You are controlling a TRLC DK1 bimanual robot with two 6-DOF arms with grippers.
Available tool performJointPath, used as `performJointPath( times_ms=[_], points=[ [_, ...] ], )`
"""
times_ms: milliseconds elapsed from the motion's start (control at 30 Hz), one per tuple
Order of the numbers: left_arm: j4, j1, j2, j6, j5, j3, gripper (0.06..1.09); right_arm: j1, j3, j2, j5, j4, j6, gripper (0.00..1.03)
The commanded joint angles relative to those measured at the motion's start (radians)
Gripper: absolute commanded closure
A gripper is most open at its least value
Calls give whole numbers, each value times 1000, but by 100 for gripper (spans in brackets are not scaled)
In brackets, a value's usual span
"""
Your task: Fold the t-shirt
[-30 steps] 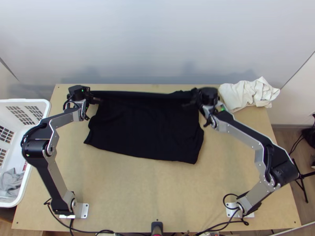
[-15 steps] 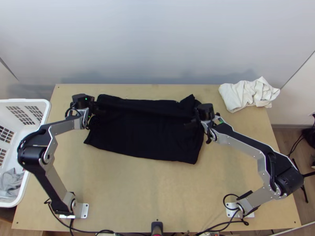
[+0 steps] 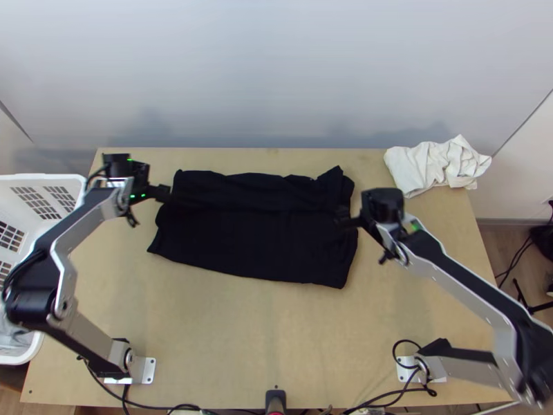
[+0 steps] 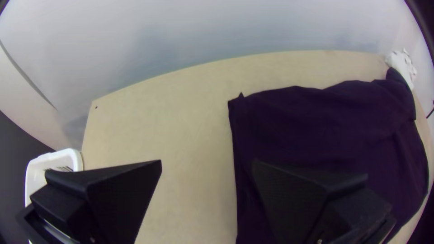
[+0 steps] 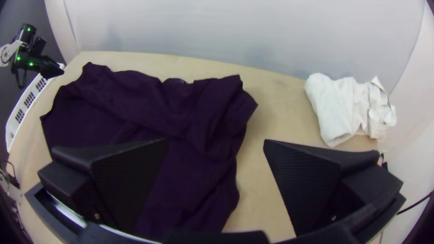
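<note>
The black t-shirt (image 3: 256, 235) lies flat on the table, its far part folded over toward the near side, with a bunched corner at the far right. My left gripper (image 3: 162, 194) is at the shirt's left edge; in the left wrist view the left gripper (image 4: 205, 165) stands open, one finger over the cloth and one over bare wood. At the shirt's right side is my right gripper (image 3: 345, 220). Seen in the right wrist view, the right gripper (image 5: 216, 142) is also open, holding nothing, with the shirt's edge between its fingers.
A crumpled white cloth (image 3: 437, 166) lies at the table's far right corner. The white basket (image 3: 38, 339) stands beside the table at the left, with grey cloth in it. Bare wood of the table (image 3: 263, 332) stretches between the shirt and the near edge.
Both grippers have come toward the near side, then drawn outward from the shirt. The shirt's far edge has come down onto the cloth, and both grippers have let go of it.
</note>
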Motion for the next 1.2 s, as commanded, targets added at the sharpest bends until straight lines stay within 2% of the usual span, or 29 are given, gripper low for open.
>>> performJointPath(
  times_ms=[0,100,267,367,500,600,833,1000,1167],
  points=[
    [-298,91,-236,65,100,-54,11,26,-92,-263,-114,-231,90,4],
    [-387,145,-344,123,165,-135,11,33,-113,-332,-183,-366,103,4],
    [-571,214,-403,246,237,-207,11,33,-153,-400,-272,-474,103,4],
    [-614,220,-408,287,245,-241,11,42,-153,-406,-329,-514,107,4],
    [-616,219,-373,301,249,-278,11,60,-141,-412,-383,-586,110,4],
    [-582,222,-327,247,297,-276,11,74,-150,-417,-390,-629,92,4],
    [-446,188,-288,166,317,-321,11,83,-185,-423,-390,-621,72,4],
    [-377,166,-239,132,317,-322,11,79,-258,-415,-390,-498,77,7],
    [-364,143,-233,102,317,-319,11,126,-353,-382,-390,-365,78,7]
  ],
)
